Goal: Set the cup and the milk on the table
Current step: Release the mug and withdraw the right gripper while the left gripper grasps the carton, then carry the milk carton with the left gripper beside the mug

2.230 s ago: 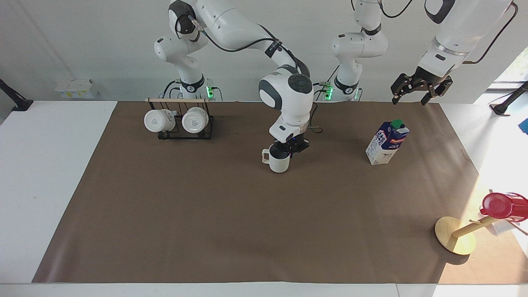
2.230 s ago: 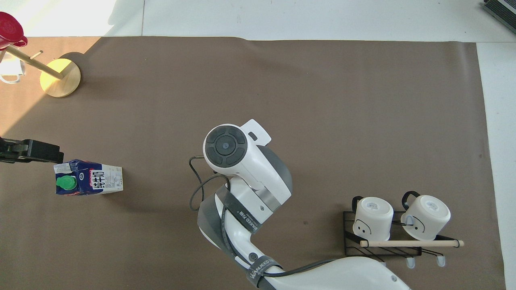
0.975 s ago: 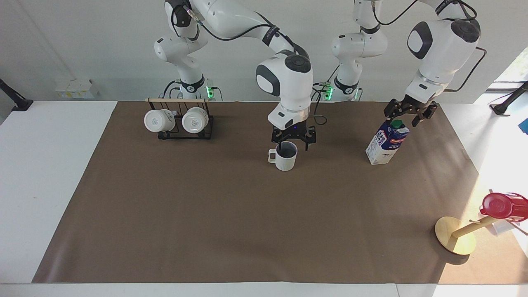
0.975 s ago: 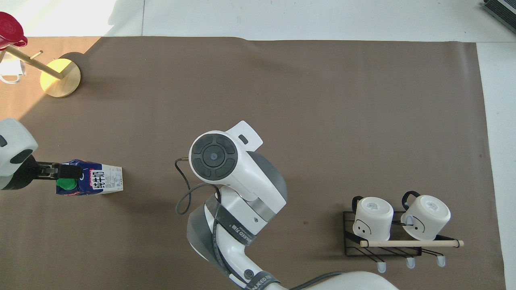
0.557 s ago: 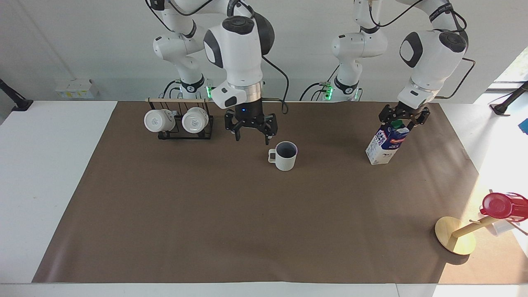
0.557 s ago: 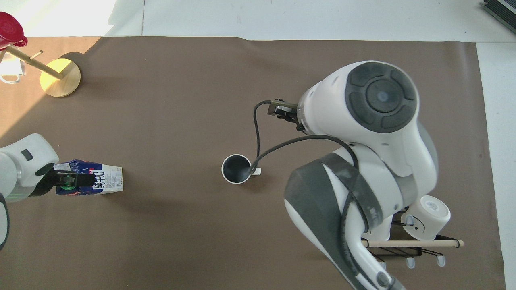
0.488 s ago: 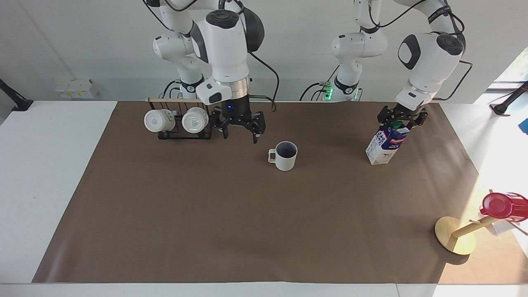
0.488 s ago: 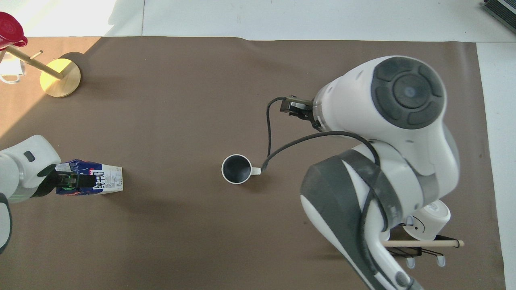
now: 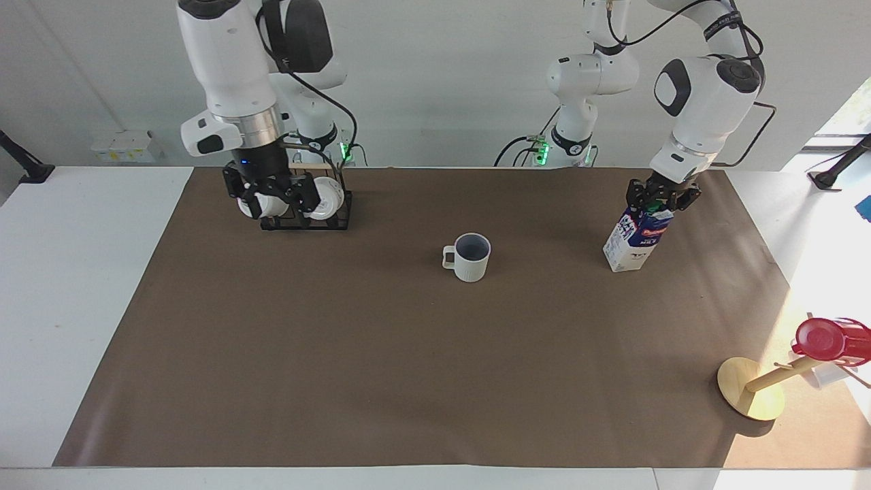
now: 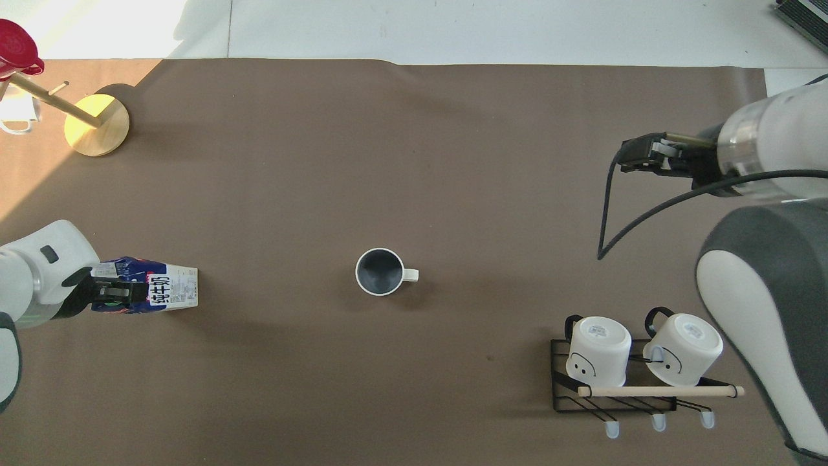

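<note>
The cream-white ribbed cup [image 9: 471, 256] has been left mid-mat on the brown-matted table [image 9: 95, 245]; the right gripper [image 9: 272, 197], fingers spread, was swung away to the mug rack [image 9: 306, 212]. The blue-and-white milk carton [image 9: 637, 235] looks clamped at its top by the left gripper [image 9: 661, 195], probably.

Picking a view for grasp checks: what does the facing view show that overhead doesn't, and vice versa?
Facing only: both arm bases, the right gripper raised in front of the mug rack, and the left gripper at the top of the milk carton.

Overhead only: straight down into the cup, with its grey-blue inside.

Both: cup standing alone on the brown mat, carton, rack mugs, red cup.
</note>
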